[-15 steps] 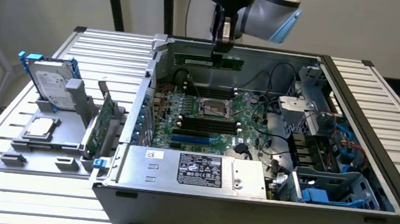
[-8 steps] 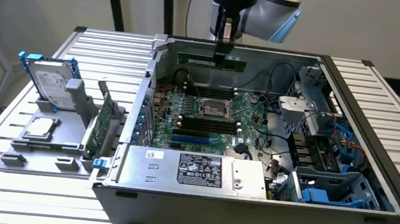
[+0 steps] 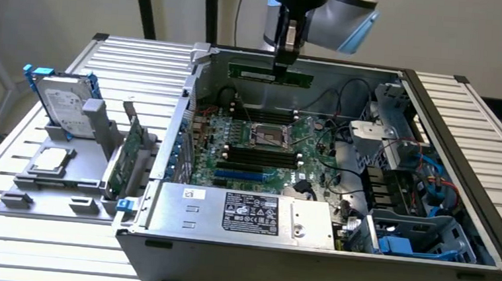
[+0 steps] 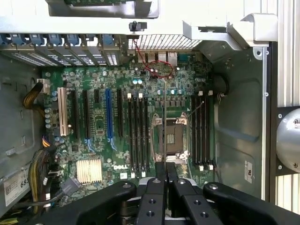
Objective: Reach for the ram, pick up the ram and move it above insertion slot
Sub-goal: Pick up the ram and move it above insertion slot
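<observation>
Held aloft over motherboard (image 3: 260,141), ram (image 3: 271,74) pinched mid-length on its top edge by closed gripper (image 3: 282,64); judged light, stiff, thin, fragile at chips, best gripped by edges.

The scene is evenly and brightly lit. Glare is seen on the pale ribbed table (image 3: 464,122), while the computer case (image 3: 314,251) interior is shadowed. Slight softness is noted throughout.
</observation>
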Robot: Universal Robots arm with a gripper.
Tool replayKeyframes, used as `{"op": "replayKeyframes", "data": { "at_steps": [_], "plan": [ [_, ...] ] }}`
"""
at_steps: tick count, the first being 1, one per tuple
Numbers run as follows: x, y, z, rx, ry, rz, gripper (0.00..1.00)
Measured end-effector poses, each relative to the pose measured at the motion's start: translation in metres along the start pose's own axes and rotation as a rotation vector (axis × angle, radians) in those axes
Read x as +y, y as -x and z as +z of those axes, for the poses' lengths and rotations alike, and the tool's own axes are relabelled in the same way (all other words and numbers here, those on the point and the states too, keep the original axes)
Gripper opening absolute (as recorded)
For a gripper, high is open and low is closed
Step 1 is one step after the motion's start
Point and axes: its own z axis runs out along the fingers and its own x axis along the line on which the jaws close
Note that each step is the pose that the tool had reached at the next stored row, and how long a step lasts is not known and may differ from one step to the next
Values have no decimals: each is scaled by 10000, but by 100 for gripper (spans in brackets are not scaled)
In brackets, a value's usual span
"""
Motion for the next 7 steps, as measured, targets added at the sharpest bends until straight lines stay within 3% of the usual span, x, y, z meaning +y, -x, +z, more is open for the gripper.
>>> {"op": "replayKeyframes", "data": {
  "at_steps": [7],
  "plan": [
    [-1,0,0,0,1,1,12]
  ]
}}
